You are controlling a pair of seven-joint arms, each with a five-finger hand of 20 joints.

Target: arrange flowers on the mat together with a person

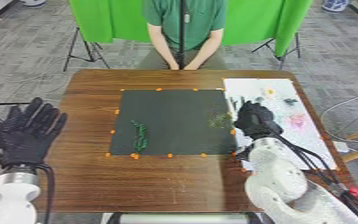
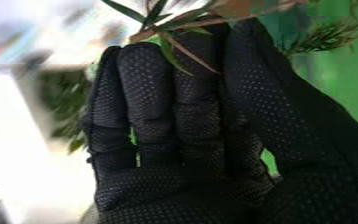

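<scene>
Head view: a brown wooden tabletop [image 1: 167, 185] spans the middle of the frame. A dark rectangular mat [image 1: 175, 107] occupies its centre, with small orange markers [image 1: 135, 156] around the border. A white sheet [image 1: 251, 85] extends down the right side of the frame, beside the mat.

The left hand [image 1: 29, 132], at the far left of the frame by the tabletop's edge, is wide open: fingers straight and spread, nothing held. The right hand [image 1: 255, 119], right of centre, lies over the inner part of the white sheet, partly closed, thumb drawn in toward the fingers.

A narrow green sprig [image 1: 140, 136] lies lengthwise on the lower left of the mat. On the right of the frame, the sheet bears a pink flower [image 1: 297, 119] and, farther up, a small yellow flower [image 1: 270, 92].

Right wrist view: a leafy stem [image 2: 171, 35] crosses the fingertips at the top of the frame, pinched there by the right hand. Feathery foliage [image 2: 326, 37] appears at upper right; whether it belongs to the same stem cannot be told.
</scene>
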